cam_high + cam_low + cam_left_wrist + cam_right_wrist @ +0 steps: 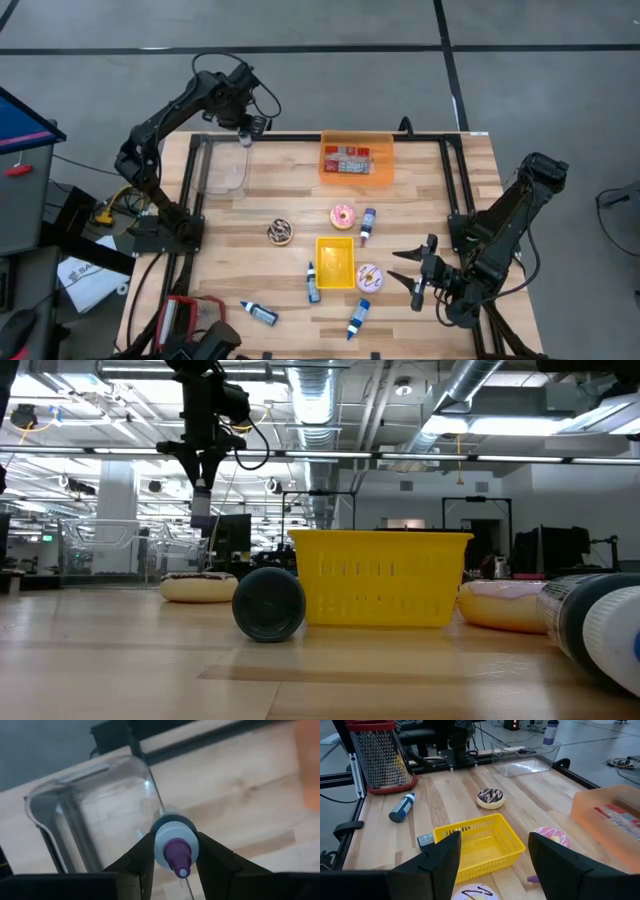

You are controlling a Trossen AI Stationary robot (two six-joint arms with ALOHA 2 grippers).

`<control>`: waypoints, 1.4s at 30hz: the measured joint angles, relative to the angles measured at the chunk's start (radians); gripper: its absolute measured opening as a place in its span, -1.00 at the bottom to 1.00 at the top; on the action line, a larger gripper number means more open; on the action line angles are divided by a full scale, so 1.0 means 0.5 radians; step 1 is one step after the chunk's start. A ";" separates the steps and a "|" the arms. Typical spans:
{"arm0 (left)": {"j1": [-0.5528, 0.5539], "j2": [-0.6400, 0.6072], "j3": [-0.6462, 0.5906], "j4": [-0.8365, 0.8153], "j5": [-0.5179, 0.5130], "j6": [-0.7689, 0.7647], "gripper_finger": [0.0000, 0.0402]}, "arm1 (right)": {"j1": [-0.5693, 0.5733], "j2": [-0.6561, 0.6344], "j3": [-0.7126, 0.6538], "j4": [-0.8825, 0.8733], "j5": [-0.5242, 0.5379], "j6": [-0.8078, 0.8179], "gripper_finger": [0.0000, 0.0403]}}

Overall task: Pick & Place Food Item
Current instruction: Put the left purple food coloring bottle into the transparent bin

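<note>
Fingers [137, 862] of the left gripper [172, 870] are closed on a small bottle [172, 847] with a purple tip — the two dark pads press its sides just below the cap, and the tip faces the wrist camera. Seen from above, the left arm reaches from its base at the table's left edge up and across to the far-left corner, its gripper pointing steeply downward over the clear plastic container [222, 165]. The bottle hangs above the container's opening, apart from its walls and well clear of the table [280, 180]; the low view shows it suspended high over the wooden surface.

The right gripper [412, 277] waits at the table's right edge, jaws spread wide and holding nothing, aimed almost level toward the centre of the table.

Remaining items on the table:
- a yellow basket [336, 262] in the centre;
- a pink-iced donut [343, 216] beyond it;
- a chocolate-iced donut [280, 232] to its left;
- a third donut [369, 277] just right of the basket;
- an orange bin [357, 160] at the far edge.
</note>
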 joint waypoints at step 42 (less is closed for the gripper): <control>0.180 0.695 0.591 -0.438 -0.310 -0.157 -0.46 | -0.051 -0.001 0.000 -0.058 -0.008 -0.015 0.12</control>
